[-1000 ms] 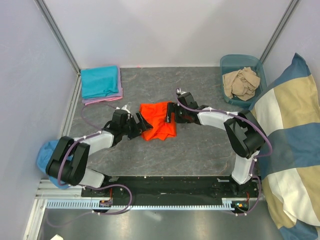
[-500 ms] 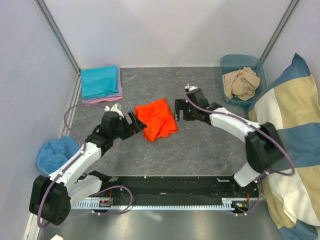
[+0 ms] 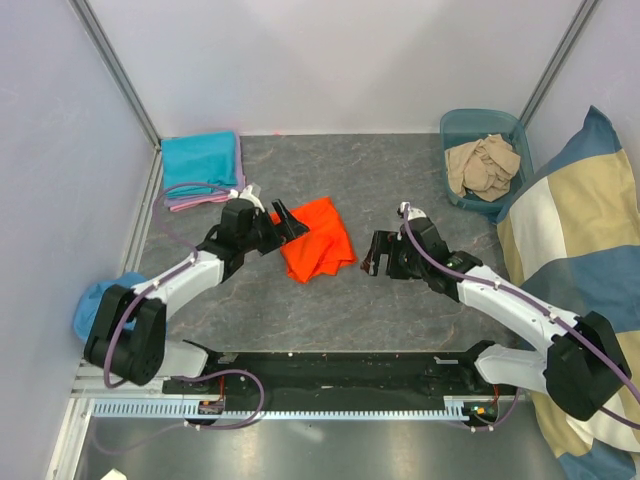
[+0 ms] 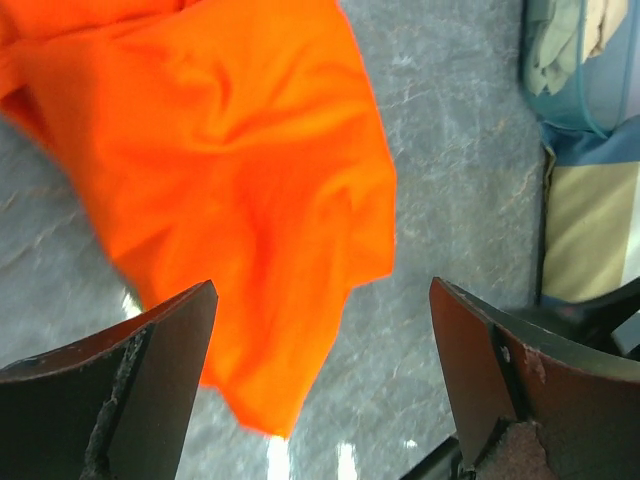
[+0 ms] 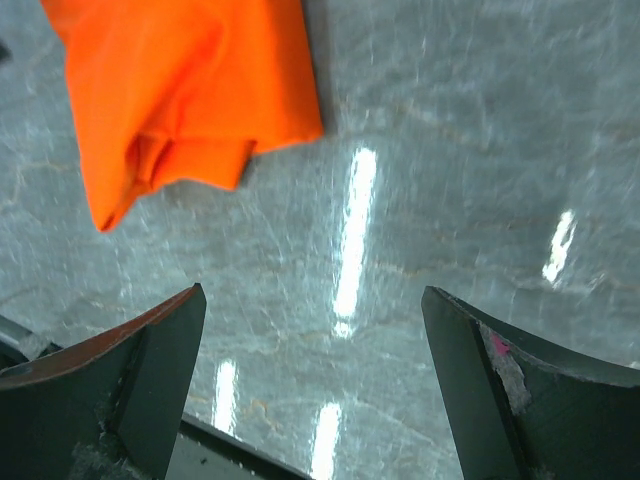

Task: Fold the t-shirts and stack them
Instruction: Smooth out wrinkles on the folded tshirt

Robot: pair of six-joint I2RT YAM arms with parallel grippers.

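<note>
- The orange tee [image 3: 315,240] lies loosely folded on the grey table [image 3: 420,310], with no gripper holding it.
- The left gripper [image 3: 285,224] is at the tee's left edge with its jaws spread wide and nothing between them. In its wrist view the tee fills the space under and beyond the fingers. I cannot tell whether they touch the cloth.
- The right gripper [image 3: 376,255] is to the right of the tee and clear of it, over bare table. Its jaws are wide apart and empty.
- The teal tee [image 3: 200,163] lies folded to the far left of the orange tee, on top of a pink tee [image 3: 200,204] of which only an edge shows.
- The beige tees [image 3: 485,165] sit bunched in a bin [image 3: 452,122] to the far right of the orange tee.
- A cushion [image 3: 580,250] lies further right, past the bin.
- A blue cloth [image 3: 92,305] lies to the near left of the orange tee, beside the left arm.
</note>
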